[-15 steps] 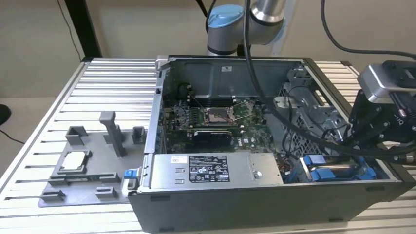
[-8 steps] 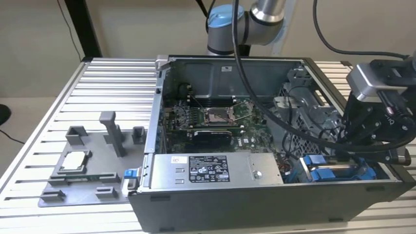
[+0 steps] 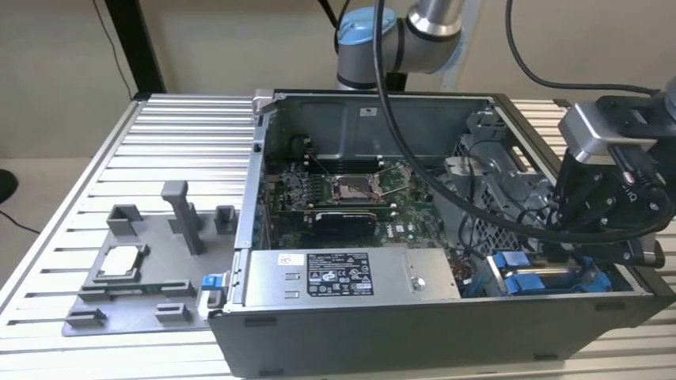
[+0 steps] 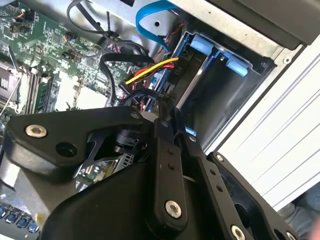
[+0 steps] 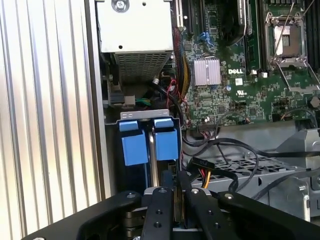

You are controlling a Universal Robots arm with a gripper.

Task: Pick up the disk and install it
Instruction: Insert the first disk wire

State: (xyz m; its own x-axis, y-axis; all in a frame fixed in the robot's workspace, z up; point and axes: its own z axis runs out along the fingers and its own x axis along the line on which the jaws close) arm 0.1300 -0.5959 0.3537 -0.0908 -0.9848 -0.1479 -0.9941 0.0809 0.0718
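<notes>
The disk (image 5: 165, 142) stands on edge down in the drive bay at the case's front corner, on the exterior view's right. Its blue bracket tabs (image 4: 235, 65) and a thin silver edge show. The same blue bracket (image 3: 525, 283) shows in the exterior view, inside the case. My gripper (image 5: 177, 189) hangs just over the bay, close to the tabs. Its black fingers (image 4: 167, 165) stand almost together, and I see nothing clearly pinched between them. The gripper (image 3: 572, 241) hovers above the bay beside the bundle of black cables.
The open computer case (image 3: 370, 336) holds a green motherboard (image 3: 349, 190), a silver power supply box (image 3: 349, 273) and loose black, red and yellow cables (image 4: 150, 70) beside the bay. A grey fixture tray (image 3: 127, 293) with a small square chip (image 3: 119, 260) lies on the slatted table (image 3: 180, 142).
</notes>
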